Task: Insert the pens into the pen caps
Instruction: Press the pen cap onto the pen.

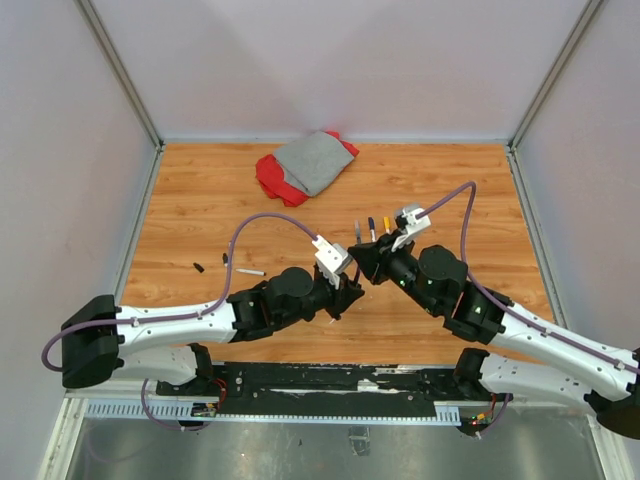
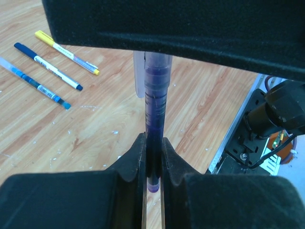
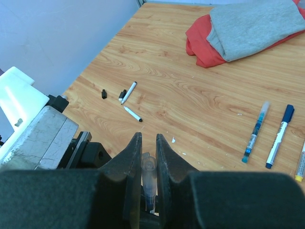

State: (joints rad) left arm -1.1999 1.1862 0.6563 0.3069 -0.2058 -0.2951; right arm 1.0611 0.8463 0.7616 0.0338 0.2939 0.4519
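My left gripper [image 2: 153,143] is shut on a pen [image 2: 155,109] with a dark purple-blue barrel, which stands upright between its pads. The pen's upper end sits inside a clear pen cap [image 2: 157,64]. My right gripper [image 3: 148,140] is shut on that clear cap [image 3: 148,169], directly above the left jaws. Both grippers meet at mid-table, left gripper [image 1: 347,288] and right gripper [image 1: 366,264]. Three capped pens lie side by side: yellow [image 2: 66,51], dark blue [image 2: 47,67] and light blue [image 2: 35,83]. Two white pens [image 3: 129,92] [image 3: 133,114] and two black caps [image 3: 104,94] lie on the left.
A red and grey cloth [image 1: 305,165] is bunched at the back of the wooden table [image 1: 470,180]. Grey walls close in three sides. The metal rail [image 2: 238,138] and arm bases run along the near edge. Small white scraps [image 3: 173,140] dot the wood.
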